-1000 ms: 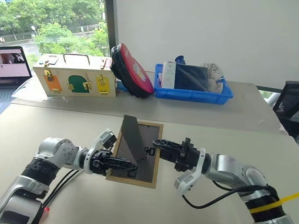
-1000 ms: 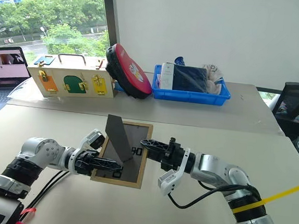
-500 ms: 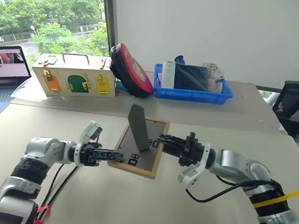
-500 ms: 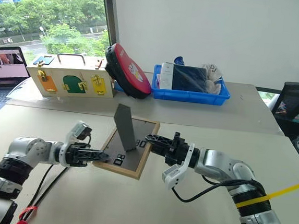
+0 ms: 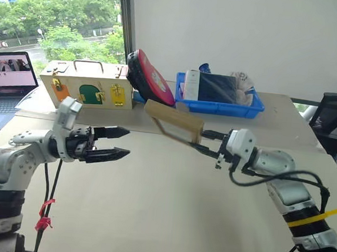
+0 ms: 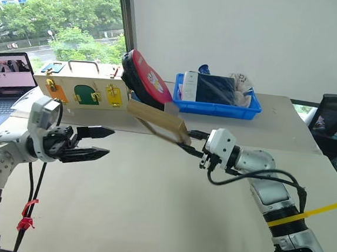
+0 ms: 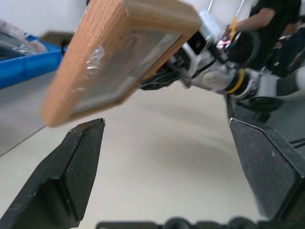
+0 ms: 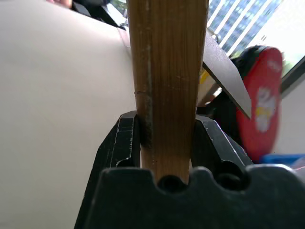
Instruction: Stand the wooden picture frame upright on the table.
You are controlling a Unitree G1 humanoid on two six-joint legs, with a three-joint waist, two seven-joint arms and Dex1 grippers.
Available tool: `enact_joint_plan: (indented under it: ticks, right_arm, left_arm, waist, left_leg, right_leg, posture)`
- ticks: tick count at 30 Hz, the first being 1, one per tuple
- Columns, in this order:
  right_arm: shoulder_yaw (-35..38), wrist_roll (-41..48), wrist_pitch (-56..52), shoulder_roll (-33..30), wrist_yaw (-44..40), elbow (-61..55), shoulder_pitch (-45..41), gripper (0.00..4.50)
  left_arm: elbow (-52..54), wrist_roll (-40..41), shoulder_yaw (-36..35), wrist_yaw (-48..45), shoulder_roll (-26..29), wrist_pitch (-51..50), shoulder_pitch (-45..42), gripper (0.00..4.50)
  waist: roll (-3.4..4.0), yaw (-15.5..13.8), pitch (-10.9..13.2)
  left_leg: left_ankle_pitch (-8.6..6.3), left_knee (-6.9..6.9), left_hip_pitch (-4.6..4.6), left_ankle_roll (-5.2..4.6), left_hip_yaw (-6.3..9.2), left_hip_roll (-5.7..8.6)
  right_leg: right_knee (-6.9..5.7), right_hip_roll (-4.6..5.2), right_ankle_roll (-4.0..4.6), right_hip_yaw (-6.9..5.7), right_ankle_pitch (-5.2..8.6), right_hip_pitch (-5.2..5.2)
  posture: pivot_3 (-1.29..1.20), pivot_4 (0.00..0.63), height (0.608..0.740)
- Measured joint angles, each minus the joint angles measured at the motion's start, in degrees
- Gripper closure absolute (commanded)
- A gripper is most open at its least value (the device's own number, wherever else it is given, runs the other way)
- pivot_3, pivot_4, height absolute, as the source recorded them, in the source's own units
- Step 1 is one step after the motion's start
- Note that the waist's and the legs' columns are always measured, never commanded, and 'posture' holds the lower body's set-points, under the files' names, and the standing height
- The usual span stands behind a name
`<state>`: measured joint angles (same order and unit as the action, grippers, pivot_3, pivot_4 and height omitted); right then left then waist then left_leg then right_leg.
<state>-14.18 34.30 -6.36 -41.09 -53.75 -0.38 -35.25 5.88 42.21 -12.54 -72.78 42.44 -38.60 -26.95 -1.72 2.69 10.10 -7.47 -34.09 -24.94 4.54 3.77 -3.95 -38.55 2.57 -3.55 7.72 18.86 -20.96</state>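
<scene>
Beige surface (image 5: pixel 166 214) with a seam across it, window at upper left of the frame; along the far side sit a cream box with coloured doors (image 5: pixel 86 86), a red round pad (image 5: pixel 150 77) and a blue bin (image 5: pixel 218 98). The wooden picture frame (image 5: pixel 173 122) hangs off the surface at frame centre, tilted, pinched by one edge in the right end effector (image 5: pixel 205 142), closed on the frame's rim. The left end effector (image 5: pixel 118 143) hovers at centre left, fingers spread wide, holding nothing. To finish well, judged: roll the frame vertical, stand leg trailing, lower its bottom edge squarely, test before letting go. Open room lies in the broad lower middle; the back row crowds the upper part, so set it down nearer.
</scene>
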Motion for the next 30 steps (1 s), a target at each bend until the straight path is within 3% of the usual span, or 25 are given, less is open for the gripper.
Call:
enact_joint_plan:
  ticks: [4, 7, 10, 18, 25, 30]
  right_arm:
    - [1.26, 6.69, -14.39, 1.37, -4.42, 0.08, -2.98, 3.30]
    - [1.54, 6.79, -18.09, 3.80, -7.68, 5.27, -6.09, 3.30]
    - [1.32, 2.57, -17.53, 6.91, -10.15, 14.00, -9.03, 3.30]
    - [2.55, -5.09, -14.90, 13.58, -15.25, 33.40, -14.18, 3.30]
    - [4.91, -5.28, -23.44, 14.95, -20.82, 37.01, -15.06, 3.30]
    - [5.73, -6.64, -23.99, 16.08, -21.17, 35.78, -13.66, 3.30]
  left_arm:
    - [1.70, -0.08, 0.32, 2.38, -1.28, 1.18, 0.25, 0.00]
    - [3.68, 0.05, 0.18, 2.34, -0.59, 1.29, 2.60, 0.00]
    - [6.23, 0.24, 0.41, 0.60, 2.77, 0.90, 7.68, 0.00]
    - [9.18, 1.47, 0.12, 0.09, 3.70, 0.85, 11.10, 0.00]
    - [10.62, 2.91, 0.07, -2.83, 6.85, -0.07, 15.65, 0.00]
    - [10.60, 2.28, 0.11, -4.38, 8.29, 1.47, 16.52, 0.00]
  waist:
    - [-0.01, 0.10, 0.01]
    - [-0.01, 0.19, 0.01]
    - [0.00, 0.48, 0.03]
    - [0.02, 0.07, 0.34]
    - [0.07, 0.10, 0.40]
    - [0.07, 0.31, 0.40]
  left_leg:
    - [0.00, -0.01, -0.12, 0.00, 0.00, 0.00]
    - [0.00, -0.01, -0.13, 0.00, 0.00, 0.00]
    - [0.00, 0.02, -0.15, 0.00, -0.01, 0.00]
    - [0.00, 0.02, -0.24, 0.00, 0.00, -0.01]
    - [0.00, 0.11, -0.24, 0.01, 0.02, -0.03]
    - [0.00, 0.08, -0.23, 0.01, 0.02, -0.03]
  right_leg:
    - [-0.02, -0.02, 0.00, 0.00, 0.00, -0.14]
    - [0.00, -0.01, 0.00, 0.00, 0.00, -0.17]
    - [-0.01, -0.01, 0.00, -0.01, 0.00, -0.23]
    - [-0.01, -0.01, 0.00, -0.06, 0.00, -0.30]
    - [-0.03, -0.01, 0.03, -0.14, 0.01, -0.35]
    - [-0.05, -0.01, 0.03, -0.14, 0.01, -0.34]
  posture:
    - [0.00, 0.150, 0.735]
    - [0.00, 0.150, 0.735]
    - [0.00, 0.150, 0.735]
    - [0.00, 0.150, 0.735]
    - [0.00, 0.150, 0.735]
    - [0.00, 0.150, 0.735]
